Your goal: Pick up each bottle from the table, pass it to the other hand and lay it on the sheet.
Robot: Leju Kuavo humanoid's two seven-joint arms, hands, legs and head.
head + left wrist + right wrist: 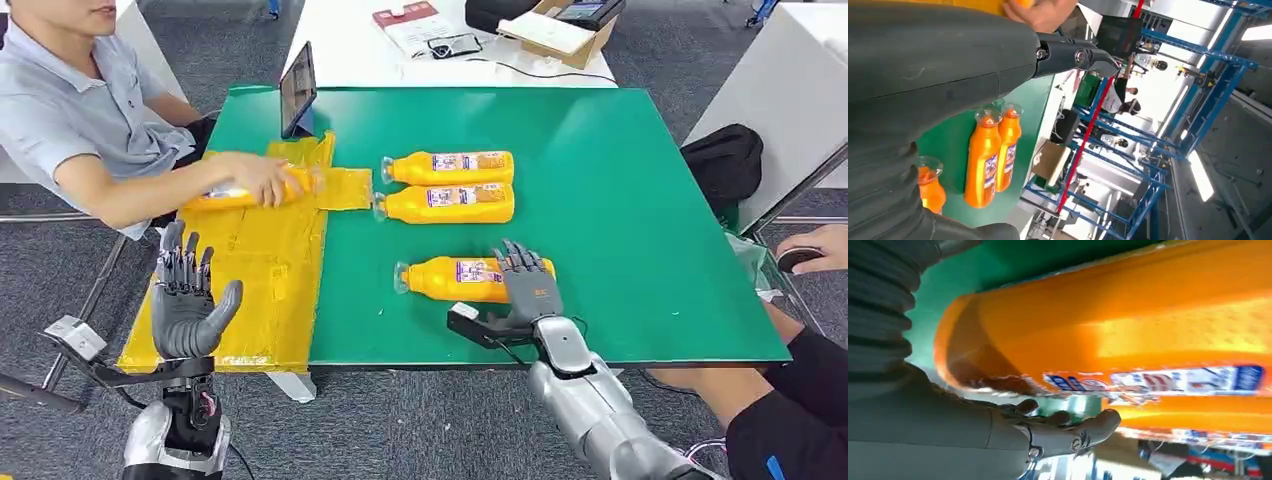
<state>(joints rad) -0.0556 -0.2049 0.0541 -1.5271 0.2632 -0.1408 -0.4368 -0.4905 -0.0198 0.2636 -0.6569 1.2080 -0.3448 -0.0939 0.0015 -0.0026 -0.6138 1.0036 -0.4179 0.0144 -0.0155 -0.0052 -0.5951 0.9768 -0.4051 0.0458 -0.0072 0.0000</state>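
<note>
My right hand rests its fingers on the lower-centre bottle on the green table, not yet gripping it. My left hand hovers empty, fingers spread, lower left over the yellow sheet.

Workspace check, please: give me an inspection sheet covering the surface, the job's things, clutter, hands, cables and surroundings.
Surface: green table with a yellow sheet over its left end.
Job's things: near bottle lying on the green; two bottles lying side by side farther back; a fourth bottle on the sheet under a person's hand.
Clutter: tablet standing at the far edge.
Hands: right hand resting on the near bottle's base end, grip not clear; left hand raised, empty, fingers apart.
Cables: one on the white table behind.
Surroundings: seated person left, another at right, black bag.
</note>
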